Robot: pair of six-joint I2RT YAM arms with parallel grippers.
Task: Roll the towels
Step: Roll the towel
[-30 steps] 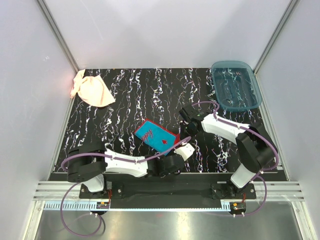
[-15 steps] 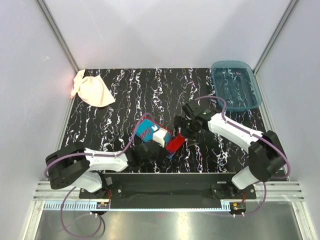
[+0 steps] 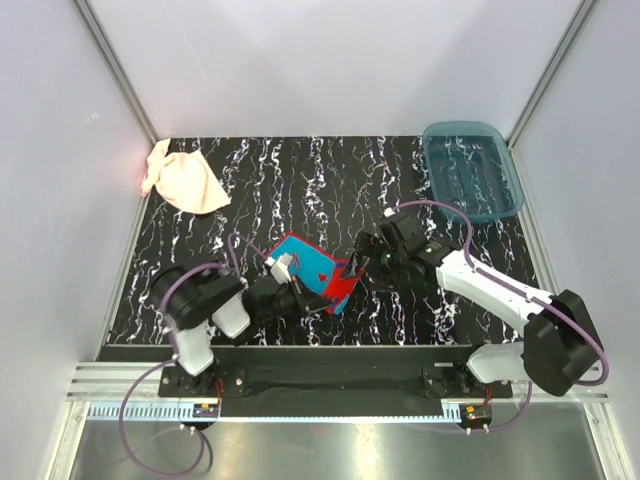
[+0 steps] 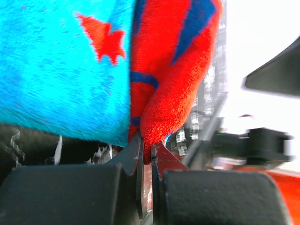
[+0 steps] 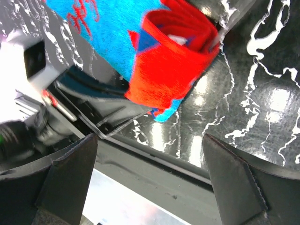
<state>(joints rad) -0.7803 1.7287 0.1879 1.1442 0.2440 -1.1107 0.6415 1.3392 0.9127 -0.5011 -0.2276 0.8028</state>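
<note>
Blue towel (image 3: 303,262) lies by the middle of the worktop's (image 3: 300,190) near edge, one end curled over so that its red underside shows as a loose loop. I judge this a first turn of a roll, though the blurred wrist views make it hard to say how tight. The left gripper (image 4: 146,161) is pinched together on the lip of that red fold. The right gripper (image 5: 149,138) hangs just beside the loop, fingers wide apart, holding nothing. So the first roll looks barely begun. In the far left corner the peach towel (image 3: 185,182) lies crumpled, not yet rolled. In the far right corner sits the blue tray (image 3: 475,190) — neither towel is in it.
</note>
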